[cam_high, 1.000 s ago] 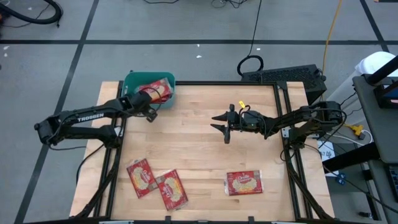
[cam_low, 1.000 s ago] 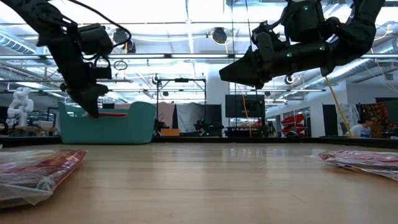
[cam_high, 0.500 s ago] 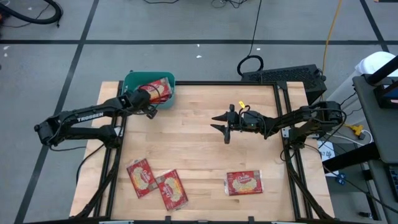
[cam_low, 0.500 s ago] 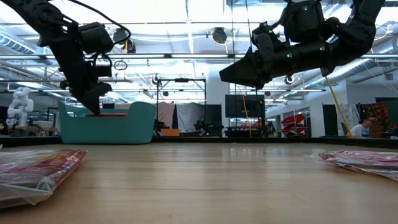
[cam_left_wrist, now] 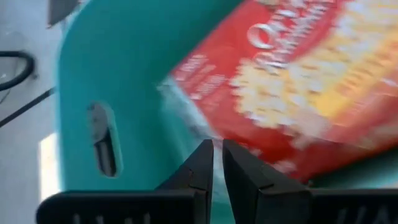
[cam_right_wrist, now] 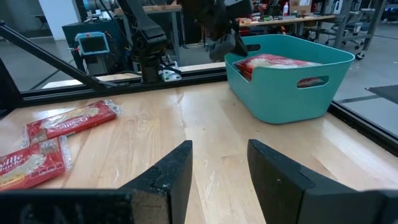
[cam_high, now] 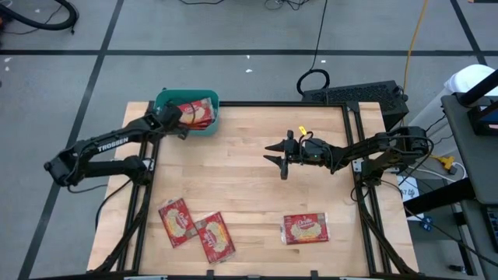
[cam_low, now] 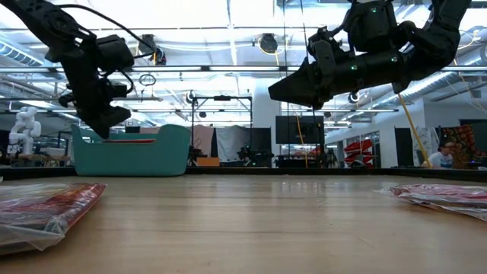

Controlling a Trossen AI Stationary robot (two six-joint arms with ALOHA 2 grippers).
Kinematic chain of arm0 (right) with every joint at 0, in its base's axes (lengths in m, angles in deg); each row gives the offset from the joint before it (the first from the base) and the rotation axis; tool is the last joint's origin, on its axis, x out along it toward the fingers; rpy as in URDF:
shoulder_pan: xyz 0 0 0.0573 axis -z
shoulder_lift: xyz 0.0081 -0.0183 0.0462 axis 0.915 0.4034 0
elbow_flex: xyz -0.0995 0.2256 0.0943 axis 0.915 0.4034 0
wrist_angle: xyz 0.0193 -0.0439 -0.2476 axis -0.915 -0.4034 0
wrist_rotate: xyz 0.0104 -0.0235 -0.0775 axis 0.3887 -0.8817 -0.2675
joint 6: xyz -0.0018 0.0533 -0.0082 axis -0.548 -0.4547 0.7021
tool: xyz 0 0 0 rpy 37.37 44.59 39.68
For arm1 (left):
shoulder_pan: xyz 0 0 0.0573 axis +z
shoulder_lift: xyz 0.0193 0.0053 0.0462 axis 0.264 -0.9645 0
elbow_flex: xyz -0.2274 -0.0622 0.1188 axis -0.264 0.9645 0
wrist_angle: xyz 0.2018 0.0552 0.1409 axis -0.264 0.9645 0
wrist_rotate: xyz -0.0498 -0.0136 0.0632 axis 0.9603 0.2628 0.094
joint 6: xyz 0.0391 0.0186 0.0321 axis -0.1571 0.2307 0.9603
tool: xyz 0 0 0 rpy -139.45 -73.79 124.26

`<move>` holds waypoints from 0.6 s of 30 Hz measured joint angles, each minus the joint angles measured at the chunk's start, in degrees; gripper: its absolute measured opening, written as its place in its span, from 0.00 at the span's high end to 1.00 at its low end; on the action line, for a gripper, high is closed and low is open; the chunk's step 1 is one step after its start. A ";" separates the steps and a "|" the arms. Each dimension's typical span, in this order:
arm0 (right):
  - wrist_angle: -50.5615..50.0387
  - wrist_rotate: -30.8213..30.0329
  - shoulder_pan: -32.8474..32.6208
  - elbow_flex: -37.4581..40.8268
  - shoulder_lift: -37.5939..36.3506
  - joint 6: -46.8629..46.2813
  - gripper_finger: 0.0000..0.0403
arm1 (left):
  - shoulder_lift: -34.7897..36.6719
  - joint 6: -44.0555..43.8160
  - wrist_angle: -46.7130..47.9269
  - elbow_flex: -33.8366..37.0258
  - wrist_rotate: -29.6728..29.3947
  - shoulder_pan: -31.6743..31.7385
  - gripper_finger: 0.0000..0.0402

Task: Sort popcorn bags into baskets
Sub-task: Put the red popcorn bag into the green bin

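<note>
Teal basket [cam_high: 163, 102] now sits under your left gripper [cam_high: 173, 118] (fingers pressed together, empty), which moved over its rim; right gripper [cam_high: 278, 159] waits spread.

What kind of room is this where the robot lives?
Probably a robotics lab or workshop. Past the wooden table the low view shows a big open room with ceiling lights, metal frames, a dark screen and another white robot.

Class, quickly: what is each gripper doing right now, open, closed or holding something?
Left gripper: closed, empty, over the teal basket.
Right gripper: open, empty, above the table.
</note>
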State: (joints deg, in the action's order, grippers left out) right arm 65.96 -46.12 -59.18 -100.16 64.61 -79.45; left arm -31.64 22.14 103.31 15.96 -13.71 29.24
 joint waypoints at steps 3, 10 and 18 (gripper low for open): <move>-0.02 0.00 0.00 0.00 0.00 -0.10 0.63 | 0.00 1.19 -1.87 -0.03 1.07 1.53 0.90; 0.00 0.00 -0.02 0.00 0.00 -0.09 0.63 | -0.56 -0.41 -9.15 -0.09 13.13 -0.76 0.90; 0.00 -0.01 -0.02 0.00 0.00 0.02 0.63 | -6.99 -1.50 -13.10 -0.09 13.44 1.41 0.90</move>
State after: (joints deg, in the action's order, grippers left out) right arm 65.96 -46.13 -59.20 -100.16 64.61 -79.43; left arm -38.63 20.64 90.21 15.87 -0.27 30.65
